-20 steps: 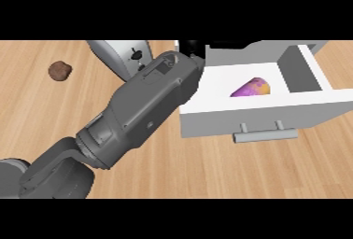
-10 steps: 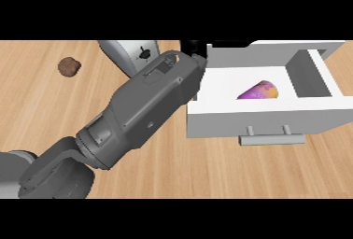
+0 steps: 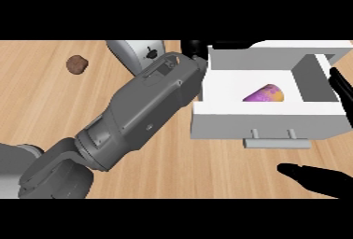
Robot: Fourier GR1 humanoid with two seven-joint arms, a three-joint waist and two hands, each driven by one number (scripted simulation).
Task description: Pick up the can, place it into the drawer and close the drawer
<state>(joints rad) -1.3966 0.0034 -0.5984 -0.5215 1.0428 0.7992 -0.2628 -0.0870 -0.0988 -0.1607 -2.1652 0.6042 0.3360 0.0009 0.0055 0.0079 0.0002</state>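
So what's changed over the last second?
The right hand has come into view at the lower right. It did not show before. The can and the brown lump sit slightly further right in the view. No visible grasp or release. The drawer is still open, with the purple-orange item still inside.
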